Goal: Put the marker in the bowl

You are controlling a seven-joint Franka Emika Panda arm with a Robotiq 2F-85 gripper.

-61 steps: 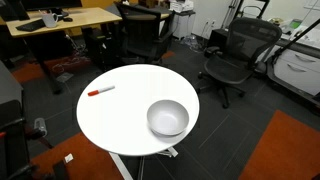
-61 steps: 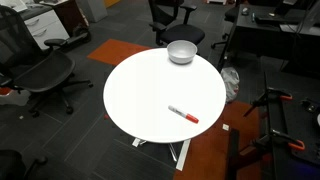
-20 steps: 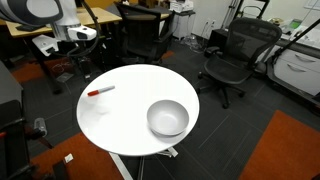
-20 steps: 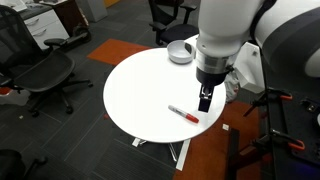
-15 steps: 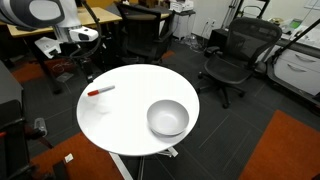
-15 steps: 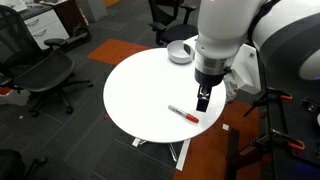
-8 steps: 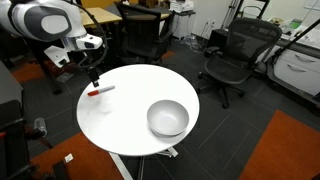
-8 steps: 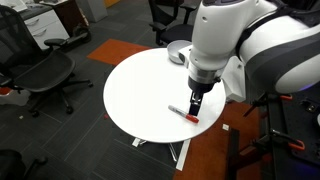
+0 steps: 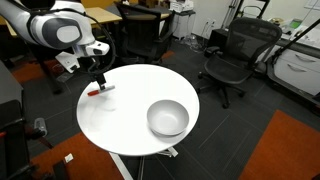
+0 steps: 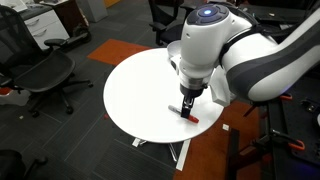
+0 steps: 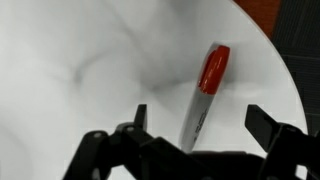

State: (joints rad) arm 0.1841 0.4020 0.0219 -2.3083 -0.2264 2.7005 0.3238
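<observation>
Since the pincer [image 11: 200, 126] hangs spread astride the marker [image 11: 206, 88] near the desk [image 10: 138, 95] edge, an off-centre closure could flick it floorward.

Marker [image 11: 205, 90] flat on white table [image 11: 80, 60] — between spread fingers of hand [image 11: 197, 118], touching neither.

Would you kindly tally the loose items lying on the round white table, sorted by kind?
marker: 1
bowl: 1
Total: 2
</observation>
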